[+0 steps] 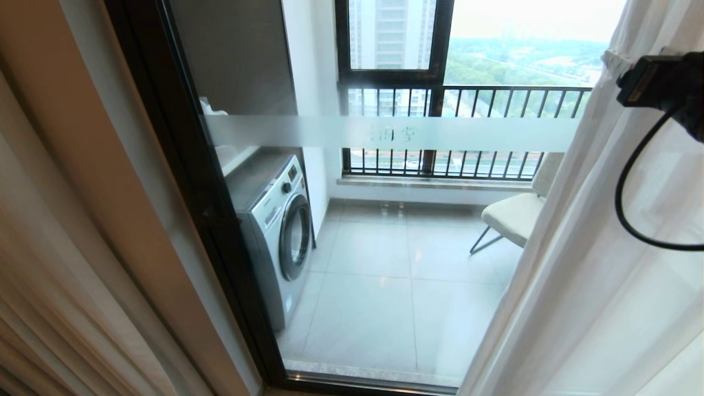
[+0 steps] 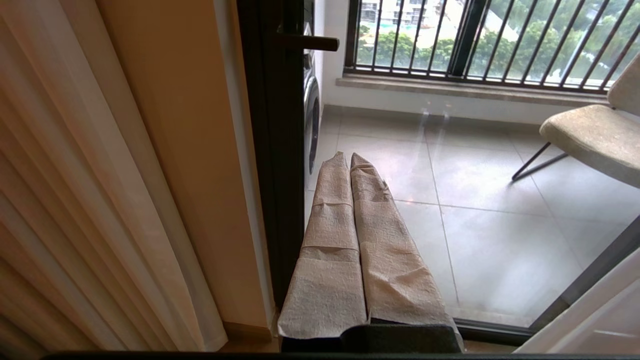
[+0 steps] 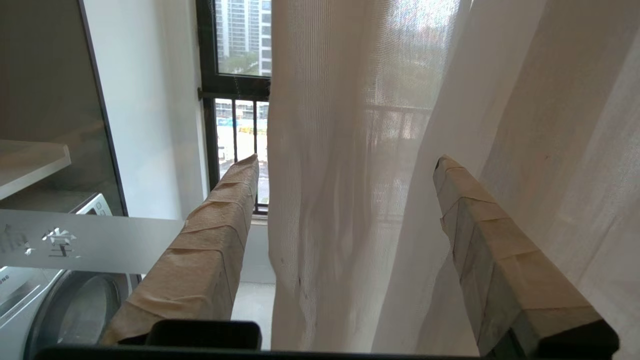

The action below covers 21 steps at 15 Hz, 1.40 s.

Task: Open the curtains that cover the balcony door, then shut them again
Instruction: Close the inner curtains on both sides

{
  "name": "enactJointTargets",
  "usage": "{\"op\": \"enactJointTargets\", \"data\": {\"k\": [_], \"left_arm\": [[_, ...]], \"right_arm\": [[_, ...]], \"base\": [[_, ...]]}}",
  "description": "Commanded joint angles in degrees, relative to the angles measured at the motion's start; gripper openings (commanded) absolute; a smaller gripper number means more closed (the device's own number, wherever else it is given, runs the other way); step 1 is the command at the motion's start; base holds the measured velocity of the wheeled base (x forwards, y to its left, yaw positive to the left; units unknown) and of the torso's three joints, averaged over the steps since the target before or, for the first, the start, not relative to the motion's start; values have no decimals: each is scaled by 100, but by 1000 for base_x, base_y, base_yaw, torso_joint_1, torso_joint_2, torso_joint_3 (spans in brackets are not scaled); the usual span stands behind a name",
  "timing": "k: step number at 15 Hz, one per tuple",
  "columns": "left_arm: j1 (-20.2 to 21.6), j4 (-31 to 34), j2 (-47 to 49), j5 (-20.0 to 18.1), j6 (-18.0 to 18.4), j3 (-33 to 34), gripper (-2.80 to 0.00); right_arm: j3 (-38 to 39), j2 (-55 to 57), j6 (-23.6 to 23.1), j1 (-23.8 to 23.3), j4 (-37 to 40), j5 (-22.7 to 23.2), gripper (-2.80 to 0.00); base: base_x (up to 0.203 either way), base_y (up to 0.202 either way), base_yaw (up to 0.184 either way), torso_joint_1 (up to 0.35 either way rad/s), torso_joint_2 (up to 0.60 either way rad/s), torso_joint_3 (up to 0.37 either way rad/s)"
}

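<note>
The balcony door (image 1: 385, 264) shows as bare glass with a frosted stripe (image 1: 484, 135) between a black frame (image 1: 181, 165) and the curtains. The white sheer (image 1: 594, 275) hangs bunched at the right; the beige drape (image 1: 49, 275) is gathered at the far left. My right gripper (image 3: 347, 160) is open, with a fold of the sheer (image 3: 345, 225) hanging loose between its taped fingers (image 3: 220, 230). Only the right arm's wrist (image 1: 657, 82) shows in the head view, high beside the sheer. My left gripper (image 2: 349, 156) is shut and empty, low by the door frame (image 2: 272, 150).
Behind the glass stand a washing machine (image 1: 280, 231) at the left and a padded chair (image 1: 514, 217) at the right, on a tiled floor. A barred railing (image 1: 467, 102) and window close the balcony's far side. A door handle (image 2: 310, 42) sticks out from the frame.
</note>
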Motion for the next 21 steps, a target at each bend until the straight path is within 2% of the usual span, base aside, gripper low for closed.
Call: {"op": "enactJointTargets", "data": {"k": [1,6,12,13,16,19,21], "left_arm": [[1,0,-2,3,-3,0,-280],[1,0,-2,3,-3,0,-280],[1,0,-2,3,-3,0,-280],[1,0,-2,3,-3,0,-280],[1,0,-2,3,-3,0,-280],[1,0,-2,3,-3,0,-280],[1,0,-2,3,-3,0,-280]], "right_arm": [[741,-998,0,-1,-9,-5,0],[2177,-2455,-4,3,117,12,0],[2296,-2598,-14,3,157,13,0],[2296,-2598,-14,3,157,13,-280],[2432,-2658,-14,3,164,22,-280],[2910,-3023,-14,8,213,30,-280],[3266,-3426,-14,11,514,31,-280]], "base": [[0,0,0,0,0,0],[0,0,0,0,0,0],[0,0,0,0,0,0],[0,0,0,0,0,0],[0,0,0,0,0,0],[0,0,0,0,0,0],[0,0,0,0,0,0]]}}
